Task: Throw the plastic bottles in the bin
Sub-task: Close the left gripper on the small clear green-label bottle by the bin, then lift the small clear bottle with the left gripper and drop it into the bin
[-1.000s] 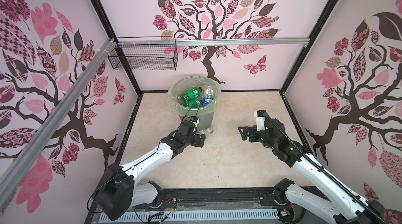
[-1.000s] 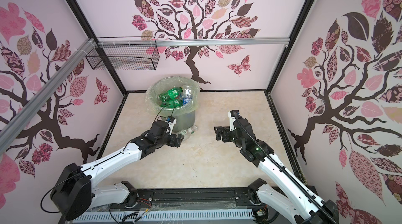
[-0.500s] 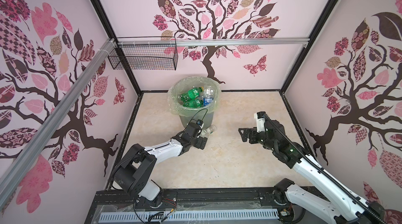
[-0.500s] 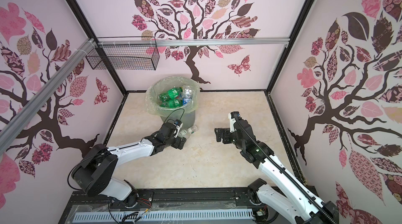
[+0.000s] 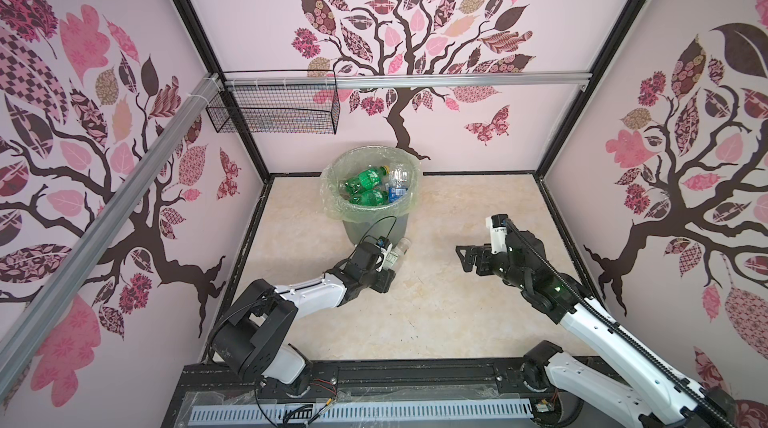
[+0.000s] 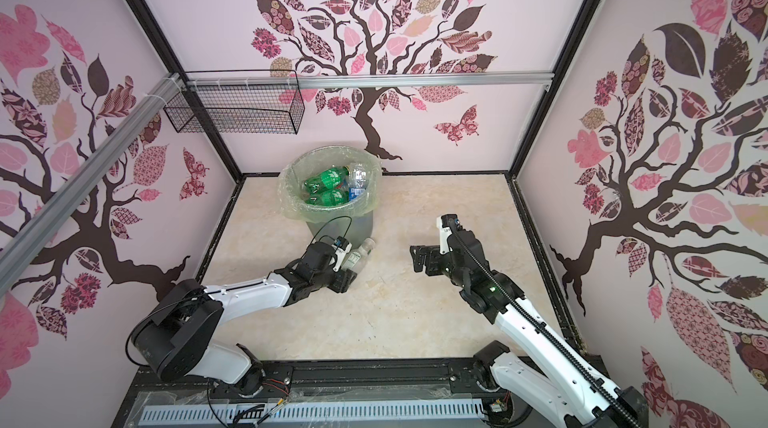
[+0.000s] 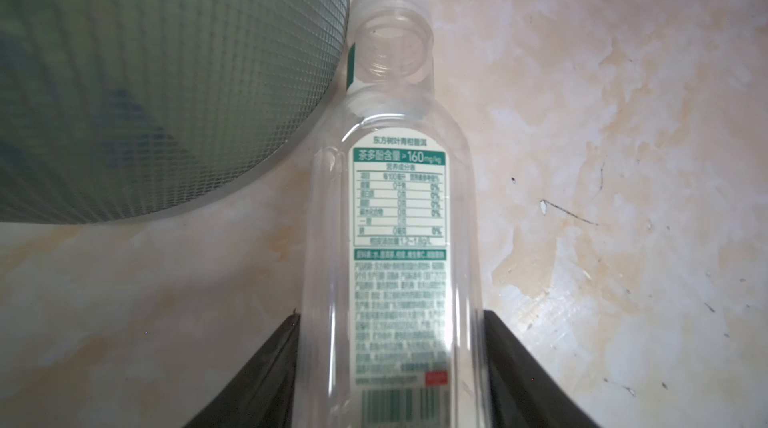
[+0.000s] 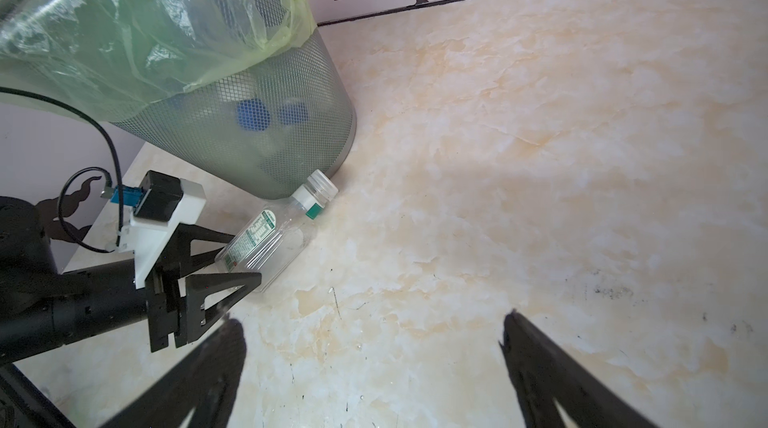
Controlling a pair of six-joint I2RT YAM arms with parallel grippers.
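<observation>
The change is in the left gripper (image 5: 384, 270): a second ago its jaws stood wide around the last loose bottle (image 5: 397, 254), and now they have drawn in against it, while the arm has sunk lower toward the floor (image 5: 436, 313). The bottle itself has turned a little; in both top views it lies on its side just left of the frame's centre, at the foot of the bin (image 5: 332, 205), with its cap end pointing up and to the right. The left wrist view shows the two dark fingers (image 7: 274, 363) flush against opposite walls of the clear bottle (image 7: 395, 218) near its base end, with its label facing the camera; its neck reaches out beyond the fingertips and sits right beside the bin's mesh wall (image 7: 166, 72), touching or nearly so. So the fingers look clamped on the bottle, though it is not yet lifted and how firm the grip is cannot be told. The right gripper (image 5: 466, 259) hangs right of centre in the same place as before, spread wide and empty, as the right wrist view confirms (image 8: 374, 318). Green and blue-labelled bottles (image 5: 368, 187) already fill the bin, and no other bottle shows on the floor, so this grasp likely opens the final pick; what remains is a lift clear of the tall rim and a drop inside
</observation>
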